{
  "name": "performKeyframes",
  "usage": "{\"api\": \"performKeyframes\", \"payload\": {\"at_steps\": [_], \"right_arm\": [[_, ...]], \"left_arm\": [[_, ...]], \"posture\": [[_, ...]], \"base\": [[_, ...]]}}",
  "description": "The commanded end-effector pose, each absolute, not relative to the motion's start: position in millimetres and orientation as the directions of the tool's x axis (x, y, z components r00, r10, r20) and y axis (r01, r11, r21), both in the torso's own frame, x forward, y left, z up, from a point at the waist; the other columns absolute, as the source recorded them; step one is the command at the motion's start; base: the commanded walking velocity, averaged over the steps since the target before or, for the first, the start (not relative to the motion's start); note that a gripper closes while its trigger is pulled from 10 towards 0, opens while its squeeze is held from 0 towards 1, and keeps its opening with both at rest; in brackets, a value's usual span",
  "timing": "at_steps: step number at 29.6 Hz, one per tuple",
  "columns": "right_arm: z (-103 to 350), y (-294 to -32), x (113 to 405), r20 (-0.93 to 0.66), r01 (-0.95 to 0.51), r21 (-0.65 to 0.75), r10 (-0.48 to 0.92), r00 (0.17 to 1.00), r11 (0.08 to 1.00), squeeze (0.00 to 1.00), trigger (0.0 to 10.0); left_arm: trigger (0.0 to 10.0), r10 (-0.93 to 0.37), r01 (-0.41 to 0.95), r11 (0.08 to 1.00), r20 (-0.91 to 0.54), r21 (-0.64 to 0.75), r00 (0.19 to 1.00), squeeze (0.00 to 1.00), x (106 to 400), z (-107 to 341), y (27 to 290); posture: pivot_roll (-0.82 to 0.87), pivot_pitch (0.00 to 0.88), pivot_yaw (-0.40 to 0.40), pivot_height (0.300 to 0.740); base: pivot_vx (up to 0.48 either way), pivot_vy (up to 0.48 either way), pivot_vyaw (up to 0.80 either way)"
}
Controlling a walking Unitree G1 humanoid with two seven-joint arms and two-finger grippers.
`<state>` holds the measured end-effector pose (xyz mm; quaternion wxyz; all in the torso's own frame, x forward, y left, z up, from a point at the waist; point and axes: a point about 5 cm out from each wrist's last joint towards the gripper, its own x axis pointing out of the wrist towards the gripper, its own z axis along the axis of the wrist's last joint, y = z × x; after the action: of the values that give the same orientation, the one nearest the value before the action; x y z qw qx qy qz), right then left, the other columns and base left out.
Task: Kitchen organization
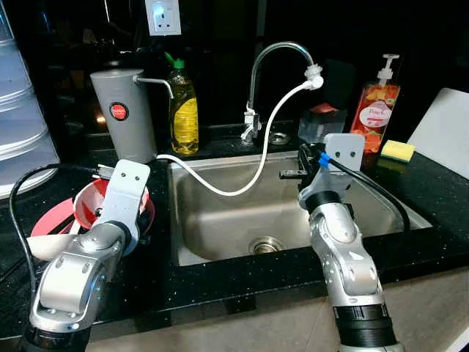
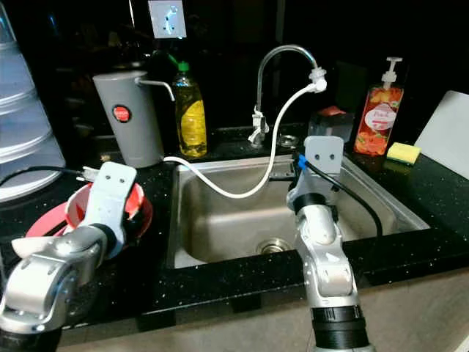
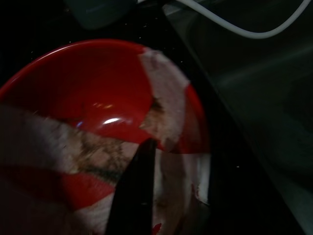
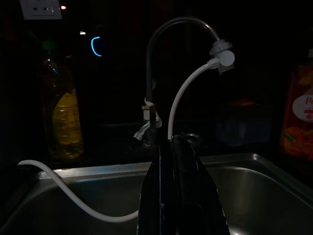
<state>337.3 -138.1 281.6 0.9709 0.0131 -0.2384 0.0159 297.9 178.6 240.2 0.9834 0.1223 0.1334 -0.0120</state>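
Bowl [image 1: 88, 209], red, rigid and probably slick, sat on the table left of the sink [image 1: 220, 213], best taken by its rim; left end effector [image 3: 142, 166] had its rim between the fingers, finger spread unclear, right end effector [image 4: 178, 161] closed, empty.

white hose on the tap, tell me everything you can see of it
The white hose looks like thin, flexible plastic tubing. One end plugs into a white fitting on the spout of the curved metal faucet. From there it drops in a loose curve into the steel sink, sags along the back wall, then climbs over the sink's left rim onto the black counter, ending near the grey dispenser. It hangs slack and unkinked.
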Motion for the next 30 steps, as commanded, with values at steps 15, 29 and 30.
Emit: {"api": "performKeyframes", "payload": {"at_steps": [15, 29, 30], "right_arm": [[278.9, -135.0, 336.1, 0.461, -0.044, 0.027, 0.027, 0.887, 0.999, 0.0, 10.0], [279.3, -130.2, 335.5, 0.448, -0.18, 0.141, 0.099, 0.888, 0.974, 0.0, 10.0], [279.3, -130.2, 335.5, 0.448, -0.18, 0.141, 0.099, 0.888, 0.974, 0.0, 10.0]], "left_arm": [[10.0, 0.019, 0.034, 0.904, -0.12, 0.427, 0.993, 0.0, 303.9, 253.8, 183.5], [10.0, -0.34, 0.166, 0.678, 0.105, 0.716, 0.935, 0.0, 300.2, 279.2, 156.9], [10.0, -0.34, 0.166, 0.678, 0.105, 0.716, 0.935, 0.0, 300.2, 279.2, 156.9]], "posture": [[-0.01, 0.042, 0.029, 0.74], [-0.02, 0.034, 0.025, 0.74], [-0.02, 0.034, 0.025, 0.74]], "base": [[0.0, 0.0, 0.0], [0.0, 0.0, 0.0], [0.0, 0.0, 0.0]]}}
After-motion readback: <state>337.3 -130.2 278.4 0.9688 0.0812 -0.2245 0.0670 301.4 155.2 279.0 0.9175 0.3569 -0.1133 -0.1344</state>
